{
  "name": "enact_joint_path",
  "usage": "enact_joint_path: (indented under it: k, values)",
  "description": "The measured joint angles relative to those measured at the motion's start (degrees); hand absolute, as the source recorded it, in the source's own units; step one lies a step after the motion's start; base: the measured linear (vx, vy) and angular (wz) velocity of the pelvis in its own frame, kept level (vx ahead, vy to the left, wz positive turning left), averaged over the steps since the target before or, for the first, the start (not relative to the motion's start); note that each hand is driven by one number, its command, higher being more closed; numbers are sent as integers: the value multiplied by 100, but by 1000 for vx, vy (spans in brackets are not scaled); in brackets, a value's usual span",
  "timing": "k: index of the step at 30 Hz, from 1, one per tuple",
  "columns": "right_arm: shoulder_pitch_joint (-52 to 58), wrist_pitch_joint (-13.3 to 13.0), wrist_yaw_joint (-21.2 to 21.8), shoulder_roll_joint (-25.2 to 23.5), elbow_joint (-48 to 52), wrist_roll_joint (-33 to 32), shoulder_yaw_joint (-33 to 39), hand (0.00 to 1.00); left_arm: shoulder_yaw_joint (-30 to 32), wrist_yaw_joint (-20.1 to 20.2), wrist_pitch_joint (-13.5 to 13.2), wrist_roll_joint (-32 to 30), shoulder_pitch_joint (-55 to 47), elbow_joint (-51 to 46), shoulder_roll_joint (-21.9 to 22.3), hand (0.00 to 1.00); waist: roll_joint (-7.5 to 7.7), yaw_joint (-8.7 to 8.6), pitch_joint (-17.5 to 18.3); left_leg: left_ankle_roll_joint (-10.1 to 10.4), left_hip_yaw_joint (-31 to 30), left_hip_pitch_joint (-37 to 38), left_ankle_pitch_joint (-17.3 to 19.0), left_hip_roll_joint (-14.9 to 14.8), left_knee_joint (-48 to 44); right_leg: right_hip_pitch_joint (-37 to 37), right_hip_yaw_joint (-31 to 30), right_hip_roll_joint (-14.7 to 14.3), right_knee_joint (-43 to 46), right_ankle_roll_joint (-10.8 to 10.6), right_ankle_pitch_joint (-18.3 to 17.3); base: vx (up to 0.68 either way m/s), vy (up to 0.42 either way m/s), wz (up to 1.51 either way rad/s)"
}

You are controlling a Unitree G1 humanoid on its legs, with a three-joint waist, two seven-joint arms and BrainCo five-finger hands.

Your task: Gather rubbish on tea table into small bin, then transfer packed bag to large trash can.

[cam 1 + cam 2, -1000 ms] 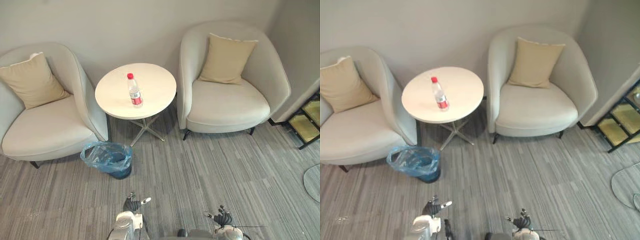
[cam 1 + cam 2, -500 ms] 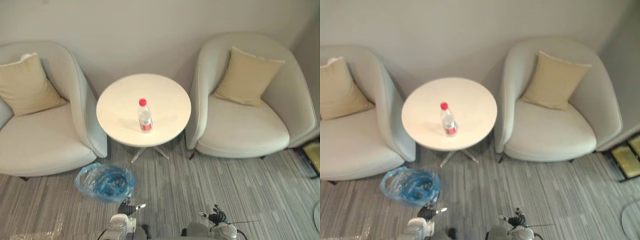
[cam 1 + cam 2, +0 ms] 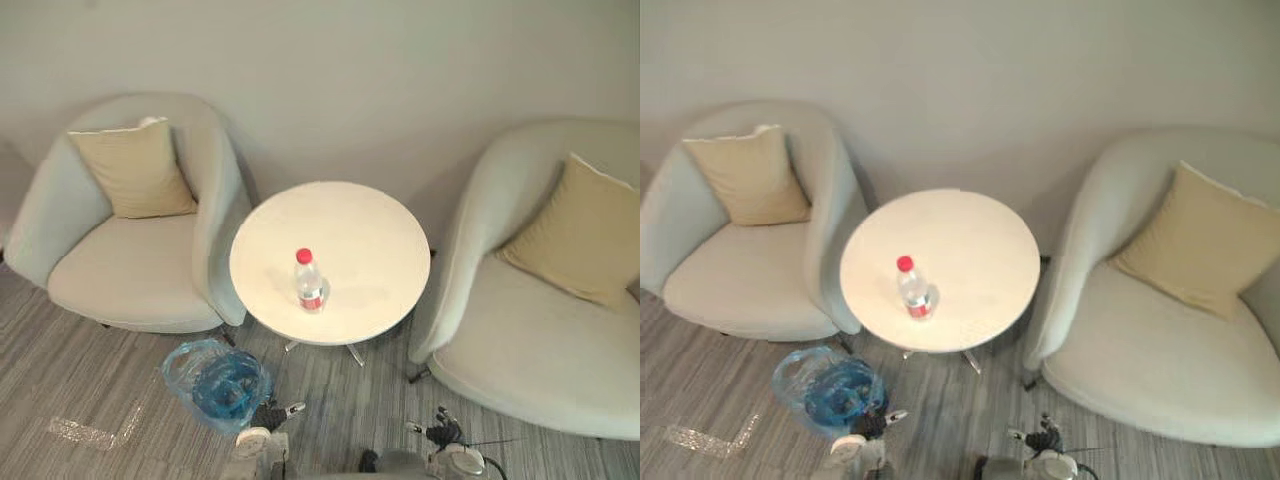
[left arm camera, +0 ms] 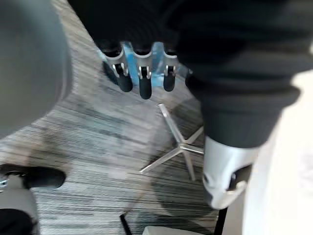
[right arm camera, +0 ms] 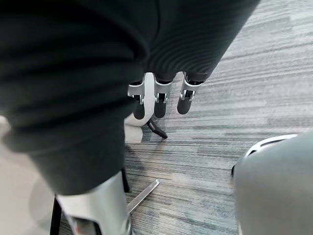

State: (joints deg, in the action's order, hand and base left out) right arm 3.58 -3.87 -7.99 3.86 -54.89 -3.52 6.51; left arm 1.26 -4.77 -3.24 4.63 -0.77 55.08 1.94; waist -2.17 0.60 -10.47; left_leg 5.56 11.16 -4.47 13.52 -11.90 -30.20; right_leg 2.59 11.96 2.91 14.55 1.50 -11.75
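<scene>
Rubbish: a clear plastic water bottle (image 3: 310,284) with a red cap and a red label stands upright near the middle of the round white worktop (image 3: 372,238), with nothing else beside it.
Small bin: on the carpet at the foot of the worktop, on the robot's left, lined with a blue bag (image 3: 186,366) whose rim spills out over the edge.
Left hand: (image 3: 268,414) hangs low just beside the bin, fingers (image 4: 143,81) straight and loose, holding nothing.
Right hand: (image 3: 441,434) is low over the carpet and well apart from the bottle, fingers (image 5: 159,102) relaxed and empty.
How the bottle will handle: probably light, with thin walls that give under a hard squeeze. It is smooth and round, and tall and narrow enough to tip at a nudge. I cannot tell how full it is.
Where to hold it: around the body at the label, thumb opposite the fingers. The cap end is too slim for a sure hold.
How the bag will handle: soft, floppy film that sags and may tear. It is best gathered at the rim and lifted from there.
Reach: both hands sit well below the worktop's surface, so an arm must rise first.
</scene>
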Motion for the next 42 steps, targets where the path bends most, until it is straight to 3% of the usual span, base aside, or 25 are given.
enact_joint_path:
  k: [2, 3, 7, 10, 14, 17, 21, 29, 31, 35, 42]
  values:
    - [-4, -2, -9, 4, -3, 0, 5, 0, -26, 5, 2, -3, 9, 25, -3, 0, -7, -3, 1, -24, -16, -20, -120, 175, 704, 51, -1, 71, -20, -55, -14, 181, 98, 0]
    - [6, -5, -11, 63, -34, 6, 4, 0, -102, 15, 5, -3, 10, 71, -21, 0, -127, 12, 54, 53, -172, 17, -874, 359, 1600, 71, -65, -10, -16, -191, -47, 237, 128, -6]
    - [-13, 1, -22, -97, -88, 104, -30, 0, -245, 22, -10, -85, 46, 198, -319, 0, 148, 45, 118, -111, -111, 357, -1038, 666, 2150, 296, -294, 207, -421, -356, 42, 176, 105, 5]
    - [-19, 1, -35, -63, -107, 233, -51, 0, -229, 22, -11, -128, 32, 294, -453, 0, 176, 45, 123, -198, -126, 742, -1116, 860, 2536, 561, -302, 335, -542, -382, 43, 112, 75, 12]
    - [-142, -19, 131, 528, -175, 340, 67, 0, -240, 56, -10, -241, -60, 391, -587, 0, 166, 85, 174, -219, -239, 964, -1351, 989, 3036, 654, -261, 399, -604, -421, 20, 46, 9, 14]
    - [-54, -82, 232, 731, 520, 160, -42, 0, -258, 57, 19, -344, -126, 414, -695, 0, 180, 82, 171, -188, -292, 1058, -1520, 996, 3316, 642, -253, 346, -607, -421, 20, -23, -33, 9]
    - [29, -232, 235, 745, 1476, 152, -291, 0, -370, 137, 12, -346, -129, 412, -727, 0, 208, 71, 201, -170, -341, 1050, -1628, 967, 3430, 546, -266, 298, -595, -420, 20, -79, -33, 3]
    - [411, -363, 361, 783, 3285, 949, -812, 0, -463, 169, -34, -419, -198, 384, -797, 0, 294, 69, 266, -189, -401, 1036, -1762, 1002, 3605, 440, -326, 310, -612, -462, 34, -62, 10, 1]
    - [454, -501, 461, 965, 3689, 1072, -1020, 0, -466, 179, -45, -464, -219, 356, -804, 0, 309, 65, 281, -192, -408, 1012, -1761, 1018, 3605, 440, -342, 317, -671, -491, 55, 0, 0, 0]
    - [406, -697, 622, 1143, 3929, 1263, -1201, 0, -468, 271, -122, -479, -231, 331, -821, 0, 330, 72, 332, -212, -477, 881, -1775, 1050, 3603, 344, -312, 328, -701, -502, 68, 21, 7, 7]
    - [215, -810, 693, 1486, 4045, 1480, -1740, 0, -575, 271, -147, -562, -264, 274, -838, 0, 330, 74, 336, -214, -624, 854, -1774, 1061, 3602, 462, -267, 305, -836, -489, 112, 35, -16, 8]
